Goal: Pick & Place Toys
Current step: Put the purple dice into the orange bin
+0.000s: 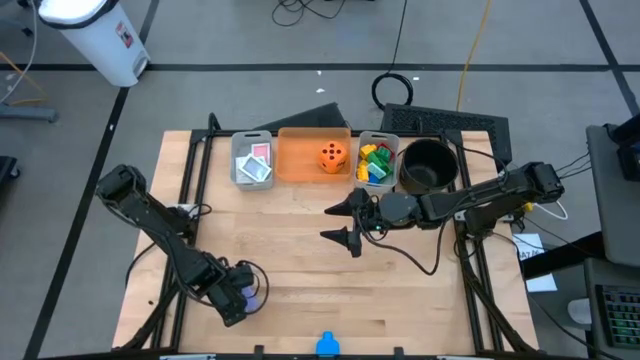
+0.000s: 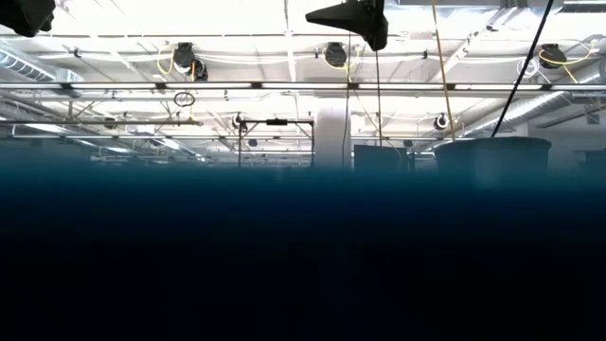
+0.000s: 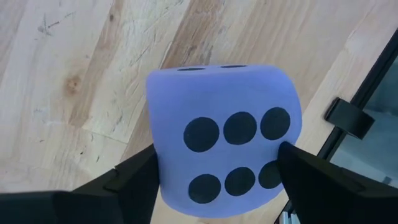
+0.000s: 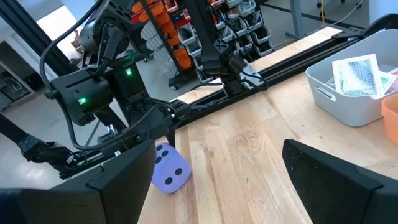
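Note:
A purple foam die (image 3: 224, 155) with dark pips sits near the table's front left, six pips facing up. My left gripper (image 3: 217, 160) comes down over it, also seen in the high view as my left gripper (image 1: 243, 292), closing on it. The die (image 4: 169, 169) shows on the wood in the right wrist view. My right gripper (image 1: 344, 223) hangs open above the table's middle, holding nothing. An orange die (image 1: 334, 155) lies in the orange bin (image 1: 300, 160). Cards (image 1: 254, 162) and coloured bricks (image 1: 375, 162) lie in grey bins. My left gripper closes on the purple die at two opposite side faces (image 3: 163, 177), one dark finger (image 3: 134, 186) on each side. The fingers come from above, pointing down. The die's underside is hidden in the wrist view; the right wrist view shows it resting on the table.
Along the far edge stand a grey card bin (image 1: 240, 172), the orange bin, a grey brick bin (image 1: 390, 140) and a black round bowl (image 1: 428, 165). The table's left frame rail (image 3: 367, 106) runs close beside the die. Bare wood (image 1: 300, 250) lies between the arms.

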